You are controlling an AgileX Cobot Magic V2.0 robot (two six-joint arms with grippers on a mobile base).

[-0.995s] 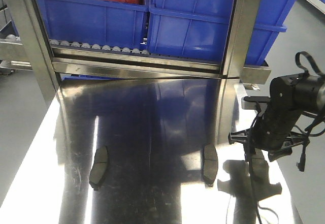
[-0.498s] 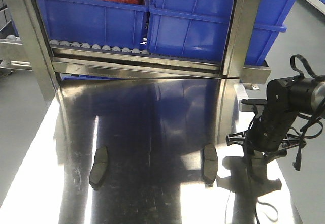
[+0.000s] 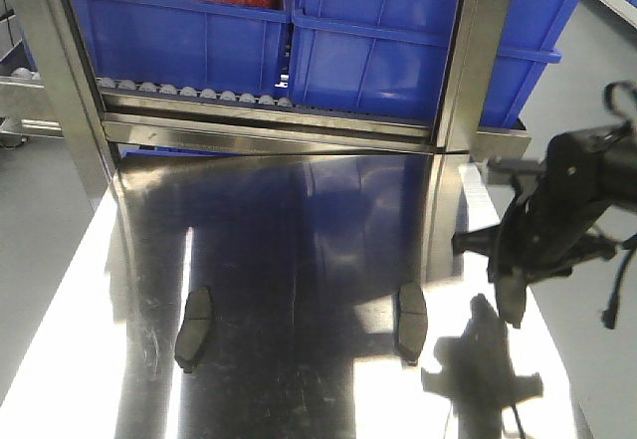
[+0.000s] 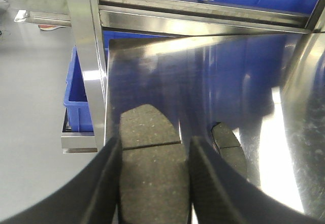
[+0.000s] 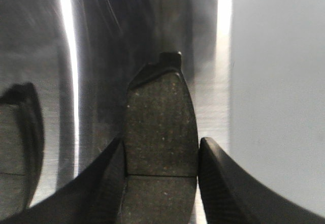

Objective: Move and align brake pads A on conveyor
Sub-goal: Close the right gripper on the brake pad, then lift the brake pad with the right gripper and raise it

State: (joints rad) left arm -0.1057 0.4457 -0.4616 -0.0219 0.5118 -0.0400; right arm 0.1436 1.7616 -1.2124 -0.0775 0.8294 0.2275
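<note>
My right end effector [image 5: 160,150] has risen off the counter [image 3: 299,250], pinching a brake pad [image 5: 158,102]. The left end effector [image 4: 155,148] pinches a second pad [image 4: 150,127]. Two other pads [image 3: 194,316] [image 3: 412,312] lie on the counter, and the conveyor is behind it.

left gripper [image 4: 155,142] jaws clamping a brake pad [image 4: 152,170], right gripper [image 5: 162,145] likewise
</note>
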